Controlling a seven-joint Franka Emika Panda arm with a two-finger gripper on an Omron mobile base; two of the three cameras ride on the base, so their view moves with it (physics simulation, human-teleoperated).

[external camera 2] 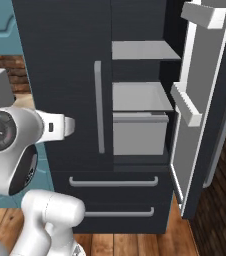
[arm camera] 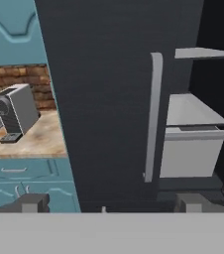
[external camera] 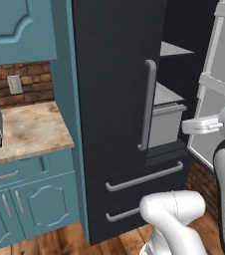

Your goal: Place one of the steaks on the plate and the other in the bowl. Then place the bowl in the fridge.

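Jaws spread wide, grasping nothing; gripper (arm camera: pixel 111 202) faces the fridge (arm camera: pixel 109 99), whose right door (external camera 2: pixel 205 105) stands open at 3 o'clock.

A tall black fridge (arm camera: pixel 109 89) stands ahead, its left door shut, with a long grey bar handle (arm camera: pixel 153 116) running down it. To the right the fridge is open, showing grey shelves (arm camera: pixel 191 109) and a grey drawer bin (arm camera: pixel 191 151). To the left, a grey coffee machine (arm camera: pixel 16 111) sits on a light stone surface (arm camera: pixel 39 139) against a brick wall (arm camera: pixel 17 79), above teal cabinets (arm camera: pixel 25 173). The end effector (arm camera: pixel 112 203) has its two dark fingertips (arm camera: pixel 32 202) spread wide apart.
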